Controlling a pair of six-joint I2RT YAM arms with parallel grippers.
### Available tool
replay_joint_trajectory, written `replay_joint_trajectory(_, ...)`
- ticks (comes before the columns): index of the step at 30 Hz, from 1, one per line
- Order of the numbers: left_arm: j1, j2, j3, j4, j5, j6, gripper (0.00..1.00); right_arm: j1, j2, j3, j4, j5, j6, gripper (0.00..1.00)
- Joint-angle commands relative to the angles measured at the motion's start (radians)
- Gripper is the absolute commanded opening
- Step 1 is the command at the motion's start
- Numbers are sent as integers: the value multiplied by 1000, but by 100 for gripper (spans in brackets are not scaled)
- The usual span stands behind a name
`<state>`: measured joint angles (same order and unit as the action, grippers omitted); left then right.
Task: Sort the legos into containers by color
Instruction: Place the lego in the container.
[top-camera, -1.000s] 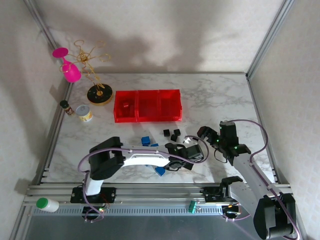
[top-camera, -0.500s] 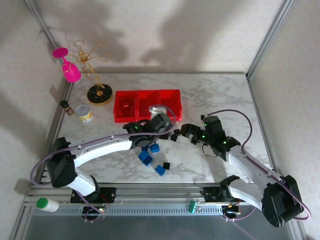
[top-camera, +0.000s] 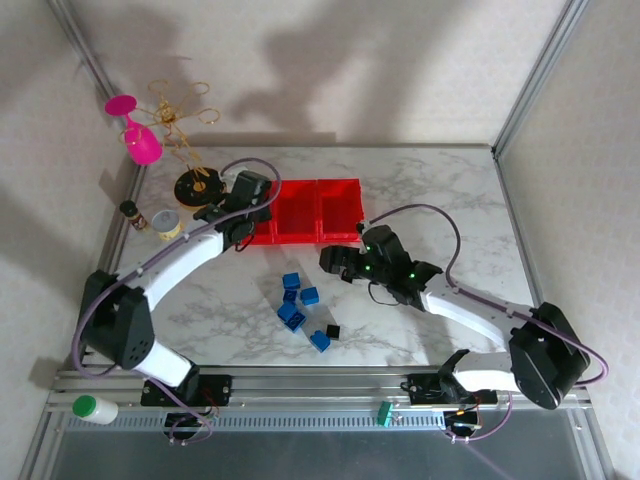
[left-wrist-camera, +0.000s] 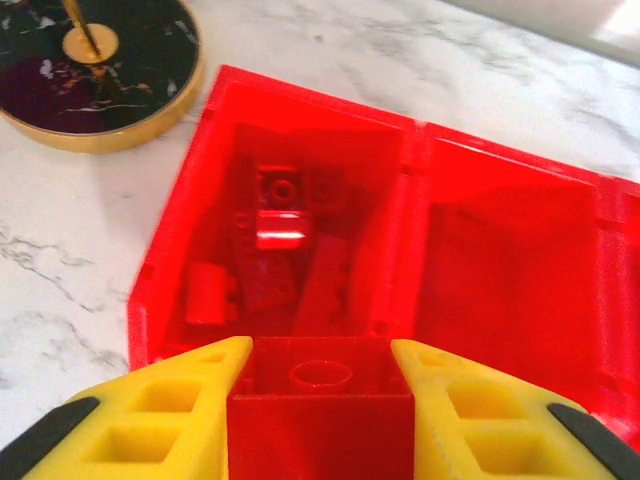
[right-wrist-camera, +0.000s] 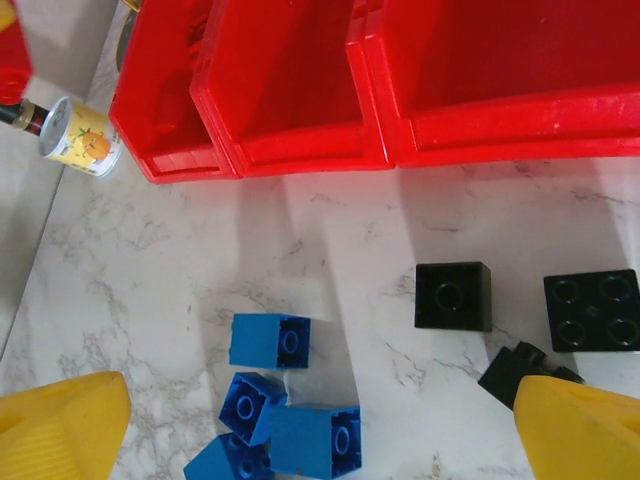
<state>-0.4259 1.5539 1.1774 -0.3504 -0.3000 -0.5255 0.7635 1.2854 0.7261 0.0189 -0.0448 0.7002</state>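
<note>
**Top view.** The left gripper (top-camera: 250, 210) hangs over the left end of the 3 joined bins (top-camera: 335, 200), at upper centre. The right gripper (top-camera: 335, 262) sits just below their right end, well above the marble worktop (top-camera: 440, 200). Blue bricks (top-camera: 297, 300) cluster at centre frame.

**Left wrist.** At the bottom edge the left gripper (left-wrist-camera: 320, 400) is clenched on a red brick (left-wrist-camera: 320, 425), glossy, square-edged, with 1 round stud facing up. Above it in the frame the left bin (left-wrist-camera: 180, 230) already holds several red bricks (left-wrist-camera: 275, 250). Its walls are smooth, slightly translucent plastic. The step looks like the drop. The held brick seems to sit about over the near wall, so I would carry it further over the floor before letting go. I would also release low, since hard slick plastic is likely to bounce.

**Right wrist.** The right gripper (right-wrist-camera: 320, 430) is spread wide and empty, its yellow fingers (right-wrist-camera: 60, 425) in the lower corners. 3 black bricks (right-wrist-camera: 453, 296) lie at right, some blue ones at lower centre. A small printed can (right-wrist-camera: 82, 148) stands at upper left beside the bins.
</note>
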Motion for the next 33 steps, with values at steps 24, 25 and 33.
replay_joint_trajectory(24,121,261,192,29,106,87,49,9,10,53,-25,69,-18,99)
replay_joint_trajectory(25,120,232,174,31,117,85,49,7,6,50,-31,68,-16,99)
replay_joint_trajectory(33,71,1,-21,11,162,52,50,-7,-54,2,-99,69,-18,99)
